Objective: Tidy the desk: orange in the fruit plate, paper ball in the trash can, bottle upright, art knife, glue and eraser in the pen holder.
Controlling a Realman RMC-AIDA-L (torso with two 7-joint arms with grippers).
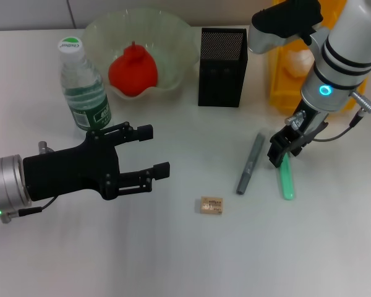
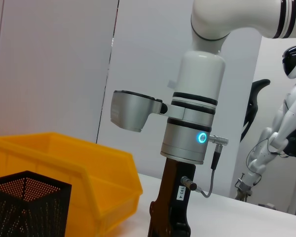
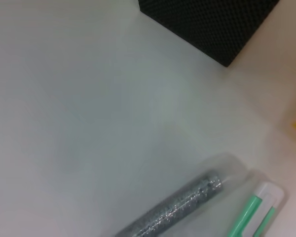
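Under the right pincer [image 1: 283,154] lies the green art knife [image 1: 287,179]; whether it grips, I cannot tell. Left pincer [image 1: 153,150] hovers released, near the bottle [image 1: 81,86].

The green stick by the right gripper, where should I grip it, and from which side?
Take the slim green plastic stick near its middle, from straight above, jaws closing across its narrow width. It lies flat on the white desk, running roughly front to back, with the right gripper over it. Watch the grey glittery stick beside it.
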